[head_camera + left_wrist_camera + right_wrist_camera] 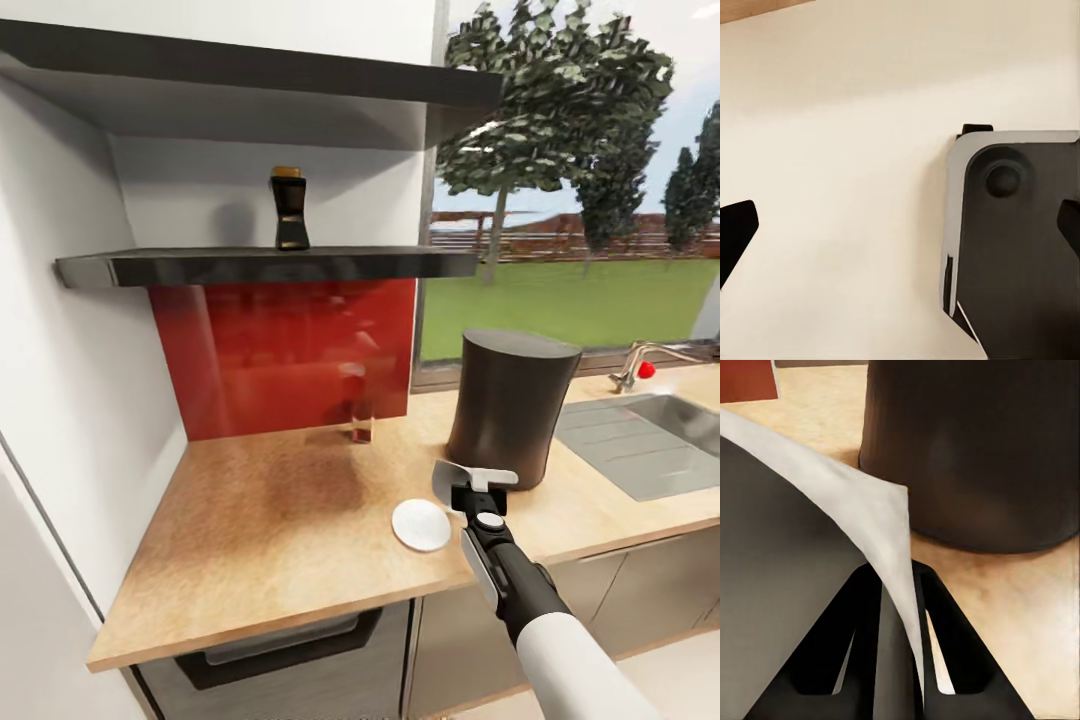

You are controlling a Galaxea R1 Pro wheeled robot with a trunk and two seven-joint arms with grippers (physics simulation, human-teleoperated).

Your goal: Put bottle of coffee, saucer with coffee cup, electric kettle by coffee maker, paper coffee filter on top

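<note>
- Tan speckled wood-look table (270, 520) runs along a white wall corner, over grey cabinet fronts, with a glossy red backsplash (285, 350) behind it.
- Over on the right a steel sink (650, 440) is set into the table, with a tap (640, 365) behind it. A big window there looks onto lawn and trees.
- Two thin black shelves on the wall: the lower shelf (270, 265) sits right on top of the backsplash, the upper shelf (250, 70) is above it.
- Bottle (290, 208), black with a yellow-orange cap, stands upright on the lower shelf, well up and away from both grippers.
- Coffee maker (510, 405), the tall dark-grey cylinder, stands on the table between the backsplash corner and the sink.
- Right gripper (470, 487) is low over the table, just in front of the coffee maker's base.
- Its jaws are pinched on the thin wall of a pale piece (881, 521), grey-white; what it is, I cannot tell.
- Saucer (421, 524) lies flat on the table just left of that gripper, near the coffee maker's foot.
- Left gripper (900, 225) is spread wide, empty, above a cream floor (832, 150) and a dark robot part (1020, 247).
</note>
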